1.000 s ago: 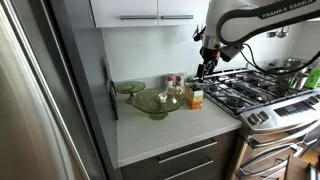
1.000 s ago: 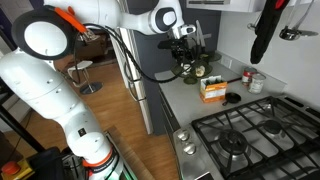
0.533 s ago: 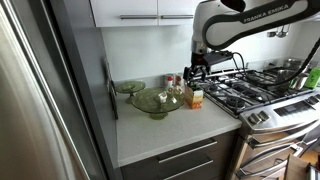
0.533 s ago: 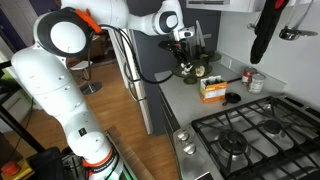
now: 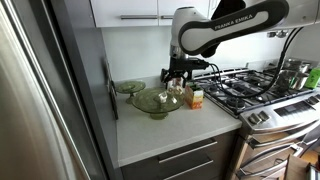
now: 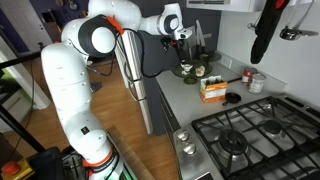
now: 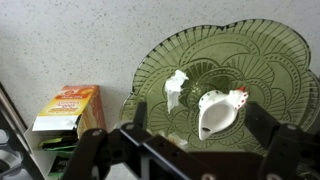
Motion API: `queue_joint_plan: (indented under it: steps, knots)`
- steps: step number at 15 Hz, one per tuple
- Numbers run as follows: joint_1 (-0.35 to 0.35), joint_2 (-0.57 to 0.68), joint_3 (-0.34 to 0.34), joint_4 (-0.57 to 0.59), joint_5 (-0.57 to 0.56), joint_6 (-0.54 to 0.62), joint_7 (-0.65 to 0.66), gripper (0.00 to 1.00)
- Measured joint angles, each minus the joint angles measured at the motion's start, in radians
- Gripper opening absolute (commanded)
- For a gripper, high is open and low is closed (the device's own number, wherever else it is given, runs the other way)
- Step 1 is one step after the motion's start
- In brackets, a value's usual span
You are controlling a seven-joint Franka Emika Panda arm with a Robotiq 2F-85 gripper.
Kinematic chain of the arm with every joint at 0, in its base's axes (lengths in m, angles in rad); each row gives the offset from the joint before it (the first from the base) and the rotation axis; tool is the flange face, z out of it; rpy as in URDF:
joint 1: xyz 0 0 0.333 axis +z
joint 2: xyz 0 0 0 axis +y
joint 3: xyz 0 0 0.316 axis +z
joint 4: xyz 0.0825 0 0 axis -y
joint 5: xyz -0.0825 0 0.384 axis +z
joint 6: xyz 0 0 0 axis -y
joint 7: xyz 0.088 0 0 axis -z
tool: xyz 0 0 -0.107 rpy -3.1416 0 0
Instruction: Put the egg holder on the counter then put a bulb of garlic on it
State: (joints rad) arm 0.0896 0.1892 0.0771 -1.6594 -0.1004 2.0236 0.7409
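Above the green bowl the space is open; the claw hangs there, jaws spread. The orange box stands just beside the bowl on its stove side, a smaller green dish on the opposite side. Before the bowl the counter is bare.

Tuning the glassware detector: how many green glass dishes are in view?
2. The wide green bowl sits beside the orange box; a smaller green dish stands behind it, away from the box. The arm may hide others.
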Motion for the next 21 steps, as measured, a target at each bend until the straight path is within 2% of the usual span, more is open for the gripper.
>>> queue_joint_plan:
  steps: [7, 15, 21]
  knots:
    - [0.006, 0.003, -0.007, 0.01, 0.0, 0.015, 0.021, 1.0]
    - [0.054, 0.109, -0.015, 0.099, -0.016, 0.034, 0.205, 1.0]
    - [0.076, 0.204, -0.05, 0.186, -0.045, 0.034, 0.282, 1.0]
